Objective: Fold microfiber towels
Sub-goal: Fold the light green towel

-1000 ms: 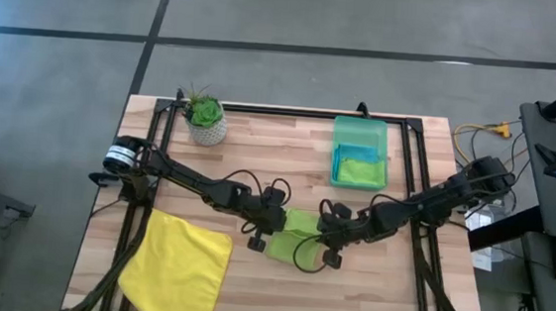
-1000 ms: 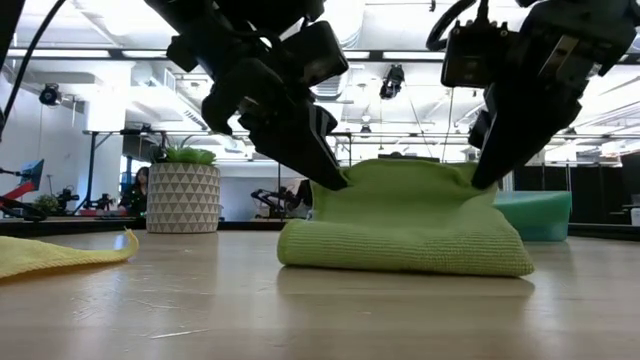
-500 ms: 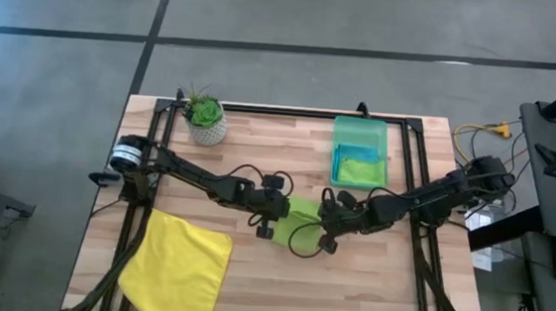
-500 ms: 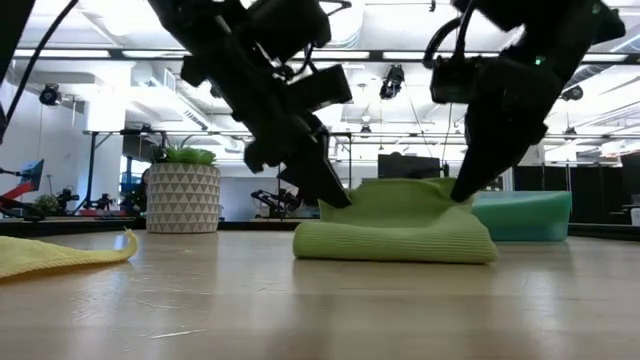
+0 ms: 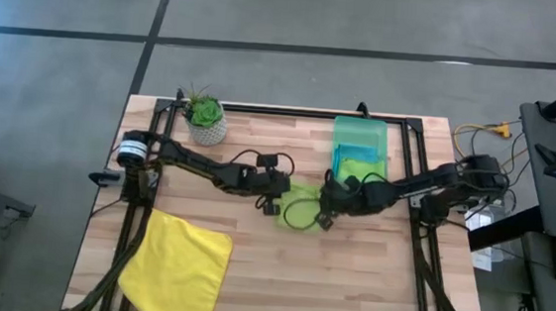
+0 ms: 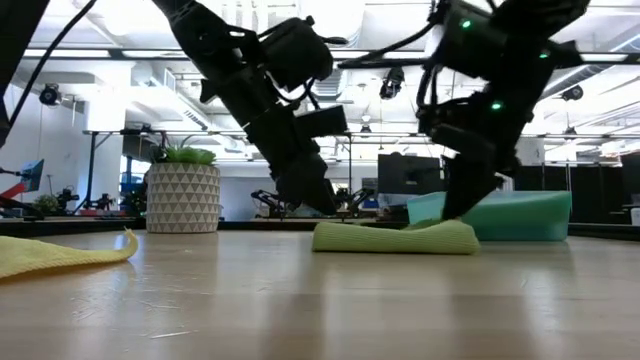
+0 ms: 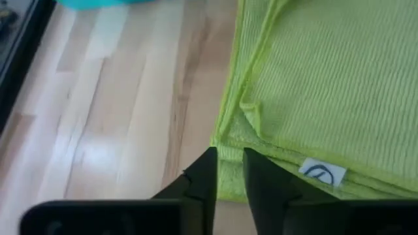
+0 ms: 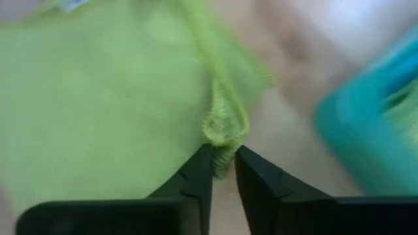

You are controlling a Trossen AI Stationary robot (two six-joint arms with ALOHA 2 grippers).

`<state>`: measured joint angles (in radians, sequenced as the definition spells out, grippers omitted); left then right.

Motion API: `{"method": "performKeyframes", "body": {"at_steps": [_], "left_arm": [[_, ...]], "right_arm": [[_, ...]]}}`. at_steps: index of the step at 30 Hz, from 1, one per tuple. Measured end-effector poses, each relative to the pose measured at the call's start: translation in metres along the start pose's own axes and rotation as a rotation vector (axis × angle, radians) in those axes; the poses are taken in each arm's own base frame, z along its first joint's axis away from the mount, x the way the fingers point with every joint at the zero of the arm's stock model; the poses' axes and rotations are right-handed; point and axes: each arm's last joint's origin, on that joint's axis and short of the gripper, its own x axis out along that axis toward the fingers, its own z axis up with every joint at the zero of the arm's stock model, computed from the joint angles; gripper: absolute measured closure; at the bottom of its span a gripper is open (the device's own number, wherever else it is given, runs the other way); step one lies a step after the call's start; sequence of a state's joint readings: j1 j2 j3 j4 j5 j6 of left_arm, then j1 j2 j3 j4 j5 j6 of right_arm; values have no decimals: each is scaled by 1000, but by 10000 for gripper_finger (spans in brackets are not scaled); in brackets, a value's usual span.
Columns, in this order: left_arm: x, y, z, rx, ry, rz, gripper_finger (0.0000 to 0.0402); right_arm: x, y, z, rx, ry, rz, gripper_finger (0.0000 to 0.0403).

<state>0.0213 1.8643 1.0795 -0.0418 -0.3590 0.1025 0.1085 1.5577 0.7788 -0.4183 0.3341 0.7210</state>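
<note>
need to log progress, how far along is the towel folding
Done: a teal towel and a lime one lie in the green bin. In hand: the second lime green towel lies folded flat mid-table, with the left gripper and right gripper at its corners, jaws slightly apart. Left: the yellow towel lies unfolded at the table's front left.

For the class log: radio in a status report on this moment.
Left gripper and right gripper low at the lime towel, fingers slightly parted. Towel folded flat. Yellow towel waits unfolded. Green bin just behind.
</note>
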Motion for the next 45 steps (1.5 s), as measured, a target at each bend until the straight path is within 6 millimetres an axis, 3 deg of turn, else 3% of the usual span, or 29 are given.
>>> {"method": "performKeyframes", "body": {"at_steps": [5,11,20,23,28,32,38,45], "left_arm": [[0,8,-7,-108,74,-12,308],[-11,0,1,-134,26,-322,304],[-10,-4,-6,-221,77,-313,306],[-10,-5,-7,-213,87,-311,317],[-10,-8,-23,-233,183,-325,356],[-18,-11,-36,-279,218,-377,396],[-40,-17,-58,-388,170,-419,401],[-70,-23,-83,-528,52,-470,401]], "right_arm": [[-2,-10,11,34,-29,-7,298],[-15,-4,19,-62,-129,80,265],[-14,13,32,-74,-225,283,282],[-7,12,39,-65,-261,301,301],[6,9,47,-204,-259,280,308],[16,9,63,-274,-228,348,276],[37,4,84,-400,-150,265,218],[63,12,96,-571,-36,289,205]]}}
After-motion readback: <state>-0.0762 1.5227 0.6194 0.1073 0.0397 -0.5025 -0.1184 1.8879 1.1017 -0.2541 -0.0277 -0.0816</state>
